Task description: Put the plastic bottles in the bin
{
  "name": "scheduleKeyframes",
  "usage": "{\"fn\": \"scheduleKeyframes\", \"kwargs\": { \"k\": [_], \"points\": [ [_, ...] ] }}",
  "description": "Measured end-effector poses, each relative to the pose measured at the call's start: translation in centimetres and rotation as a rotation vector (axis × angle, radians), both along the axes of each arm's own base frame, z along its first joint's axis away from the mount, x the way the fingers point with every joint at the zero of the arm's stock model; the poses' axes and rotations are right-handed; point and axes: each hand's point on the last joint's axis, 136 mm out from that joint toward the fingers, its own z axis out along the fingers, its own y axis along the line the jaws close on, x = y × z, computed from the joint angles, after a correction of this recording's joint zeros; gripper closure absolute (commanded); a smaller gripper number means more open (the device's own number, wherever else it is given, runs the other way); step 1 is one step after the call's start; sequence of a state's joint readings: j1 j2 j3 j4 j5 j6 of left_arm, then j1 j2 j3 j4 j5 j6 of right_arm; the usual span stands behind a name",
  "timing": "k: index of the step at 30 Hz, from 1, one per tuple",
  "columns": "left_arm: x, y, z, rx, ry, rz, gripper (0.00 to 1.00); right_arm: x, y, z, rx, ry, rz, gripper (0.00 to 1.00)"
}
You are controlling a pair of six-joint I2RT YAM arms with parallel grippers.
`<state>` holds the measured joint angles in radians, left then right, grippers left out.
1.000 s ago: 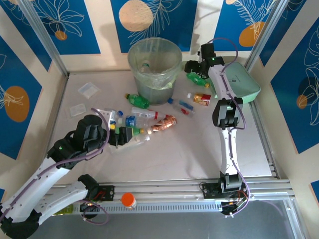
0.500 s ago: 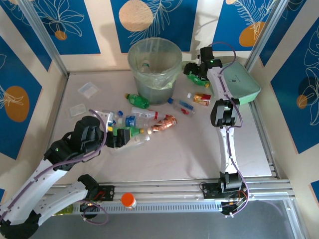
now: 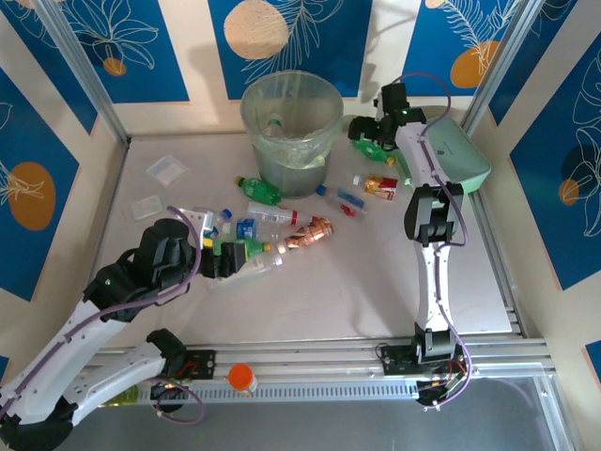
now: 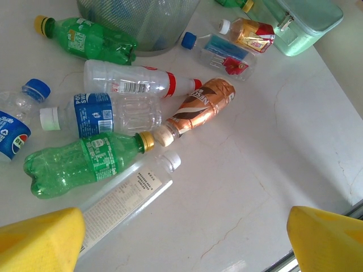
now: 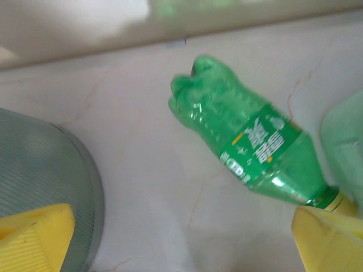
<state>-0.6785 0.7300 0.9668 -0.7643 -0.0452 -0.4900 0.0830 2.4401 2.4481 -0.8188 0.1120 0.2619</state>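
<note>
Left hand: the left hand is held well up over the surface, yellow pads spread wide, nothing between them.
Just ahead of it: a heap of plastic bottles on their sides. There's a green bottle with a yellow cap, a clear bottle with a white label lying alongside it, and a copper-wrapped bottle nose to nose with the yellow cap.
Further back: a blue-labelled bottle, a red-banded clear bottle and another green bottle right at the foot of the bin.
Right hand: the right hand is at the far side, pads wide apart and gripping nothing.
Under it: a crushed green bottle flat on the surface, cap end close to the right-side pad.
Bin: the bin stands upright at the back, its wall just left of the right hand.
Mint-green box: the mint-green box sits just beside that crushed bottle.
</note>
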Motion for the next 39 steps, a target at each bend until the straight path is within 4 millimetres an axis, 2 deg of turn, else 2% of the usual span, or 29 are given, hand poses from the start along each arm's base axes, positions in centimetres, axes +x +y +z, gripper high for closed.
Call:
{"fn": "scheduleKeyframes", "kwargs": {
  "k": [4,8,12,17,22,30,33,39],
  "points": [
    [-0.1,0.1,0.1,-0.004,-0.002,0.001,0.08,1.0,-2.3,0.9,0.081,-0.019,-0.004,0.00],
    [-0.1,0.1,0.2,-0.007,-0.005,0.001,0.09,0.8,-4.2,-0.6,0.077,0.020,-0.019,0.01],
    [-0.1,0.1,-0.1,-0.002,0.001,0.001,0.09,0.4,-2.9,-1.7,0.039,0.040,0.024,0.01],
    [0.0,0.0,-0.6,0.016,0.019,-0.001,0.08,0.9,-0.9,-1.4,0.052,0.013,0.074,0.01],
    [0.0,0.0,-0.8,0.021,0.024,-0.001,0.09,1.2,-0.5,-1.1,0.052,-0.009,0.105,0.01],
    [0.2,-0.2,-1.1,0.029,0.034,-0.001,0.09,0.1,-0.5,-1.9,0.088,0.041,0.134,0.01],
    [0.3,-0.2,-1.3,0.034,0.040,-0.001,0.09,0.0,-1.0,-2.2,0.057,0.050,0.121,0.01],
    [0.3,-0.3,-1.3,0.036,0.043,-0.001,0.09,0.7,-2.6,-4.7,-0.052,0.066,0.098,0.01]
  ]
}}
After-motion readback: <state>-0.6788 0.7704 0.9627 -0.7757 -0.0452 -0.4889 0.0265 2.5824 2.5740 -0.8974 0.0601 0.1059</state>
